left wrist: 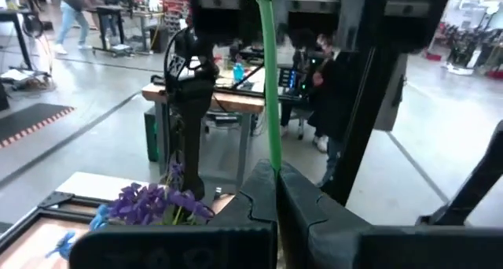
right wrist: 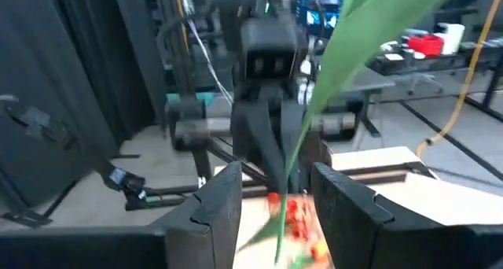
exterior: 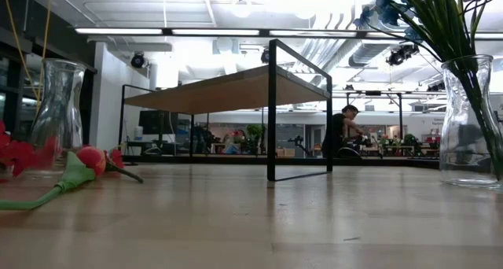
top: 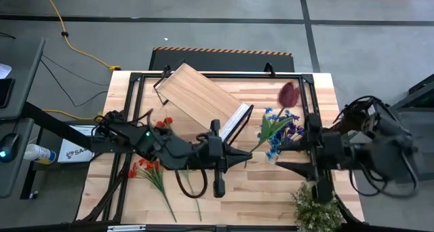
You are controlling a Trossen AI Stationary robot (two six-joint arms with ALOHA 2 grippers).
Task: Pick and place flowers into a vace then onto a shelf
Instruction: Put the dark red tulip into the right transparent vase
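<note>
The dark pink rose is held low on its stem by the left gripper, whose fingers are pinched tight on the green stalk. From the fingertips the stem runs ahead and off to the far side, so the bloom hangs out past the vase.

That vase, already holding the blue and purple blooms, stands just ahead of the left gripper, between it and the right gripper. The stem end is not inside the neck yet.

The right gripper faces the left one from close range. Its fingers are spread apart with a green leaf hanging between them, gripping nothing.

The shelf sits askew to the far side of the left gripper. The red sprays lie behind it on the table. The crowded blooms and the near right gripper look like the likeliest snags.
</note>
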